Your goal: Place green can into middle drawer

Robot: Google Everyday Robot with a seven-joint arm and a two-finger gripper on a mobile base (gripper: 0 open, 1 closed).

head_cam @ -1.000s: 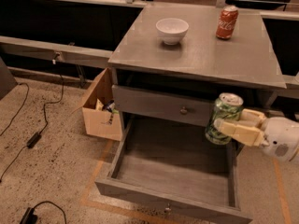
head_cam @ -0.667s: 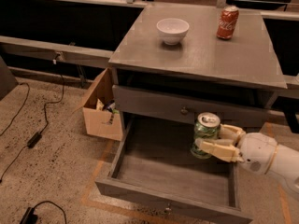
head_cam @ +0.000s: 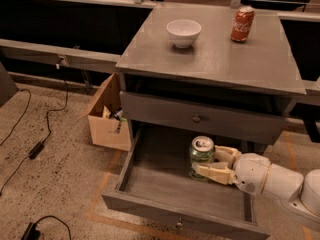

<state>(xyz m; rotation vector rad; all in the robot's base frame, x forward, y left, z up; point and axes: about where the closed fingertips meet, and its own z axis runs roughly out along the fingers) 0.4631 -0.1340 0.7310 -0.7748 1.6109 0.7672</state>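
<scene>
Room: speckled stone floor with orange tape lines on it, and a dark low wall running along the back.
Cabinet: the grey cabinet stands in the middle of the view. A white bowl and a red can sit well apart on its top, both back from the front edge.
Upper drawer: the knobbed drawer is pushed in flush.
Middle drawer: the middle drawer is pulled way out toward the camera. Its floor is bare wood grain on the left and front, so there's lots of open room there.
Green can: the green can is upright and inside the drawer's walls. It's right of centre, toward the back, just below the upper drawer's front. I honestly can't tell if its base is touching the drawer floor.
Gripper: the gripper comes in from the right over the drawer's right wall, with its cream fingers pinching the can from both sides, one in front and one behind.
Arm: the white arm gets cut off at the right edge of the view.
Left side: a cardboard box sits tight against the cabinet and the drawer's left wall. Its contents are too dark to make out.
Cables: black cables trail over the floor on the left, well clear of the drawer.
Cut off: the drawer's front right corner runs out at the bottom of the view.
</scene>
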